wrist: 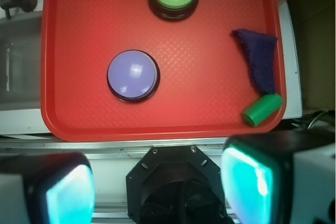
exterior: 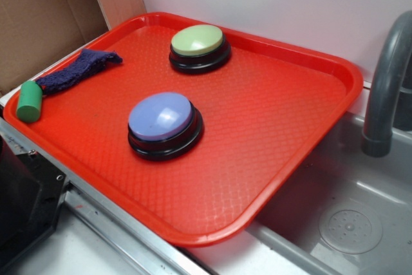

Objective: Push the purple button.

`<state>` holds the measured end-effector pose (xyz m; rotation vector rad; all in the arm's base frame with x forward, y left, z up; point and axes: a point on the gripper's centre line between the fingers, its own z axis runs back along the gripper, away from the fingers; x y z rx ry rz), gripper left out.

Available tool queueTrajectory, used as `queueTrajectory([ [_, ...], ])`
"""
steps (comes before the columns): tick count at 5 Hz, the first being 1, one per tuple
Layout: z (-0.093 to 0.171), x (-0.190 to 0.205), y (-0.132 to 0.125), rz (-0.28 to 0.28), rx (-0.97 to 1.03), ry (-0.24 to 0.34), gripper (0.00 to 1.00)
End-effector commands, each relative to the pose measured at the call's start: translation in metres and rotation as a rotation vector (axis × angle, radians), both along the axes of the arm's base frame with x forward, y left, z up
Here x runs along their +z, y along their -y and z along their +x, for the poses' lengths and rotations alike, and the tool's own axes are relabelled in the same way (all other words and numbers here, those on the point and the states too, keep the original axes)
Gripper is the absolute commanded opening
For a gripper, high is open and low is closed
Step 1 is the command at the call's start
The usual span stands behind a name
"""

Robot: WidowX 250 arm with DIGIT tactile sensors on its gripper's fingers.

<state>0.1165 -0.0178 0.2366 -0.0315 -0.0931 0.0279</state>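
Nearest the exterior camera, the red tray (exterior: 283, 133) is seen, with the purple button (exterior: 161, 117) set near its middle, untouched. Behind it the green button (exterior: 198, 40) is placed. In the wrist view, the gripper (wrist: 157, 184) is held high above the tray's near edge, jaws spread wide apart and empty, well clear of the purple button (wrist: 133, 74).

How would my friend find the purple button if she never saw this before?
Look at the big red tray next to the sink. Two round dome buttons sit on it. The purple button is the one near the tray's middle, with a shiny lavender top; its twin, the green button, sits by the far edge.
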Motion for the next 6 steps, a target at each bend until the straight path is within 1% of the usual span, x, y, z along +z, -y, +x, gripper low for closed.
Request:
queueTrajectory([
  [1, 0.0, 0.0, 0.0, 0.0, 0.0, 0.0, 1.0],
  [2, 0.05, -0.038, 0.05, 0.073, -0.249, 0.044, 1.0],
  [3, 0.074, -0.089, 0.075, 0.118, -0.444, 0.024, 1.0],
  [4, 0.079, -0.122, 0.078, 0.127, -0.506, 0.003, 1.0],
  [5, 0.067, -0.141, 0.055, 0.107, -0.455, 0.028, 1.0],
  [6, 0.081, -0.145, 0.028, 0.123, -0.447, 0.028, 1.0],
])
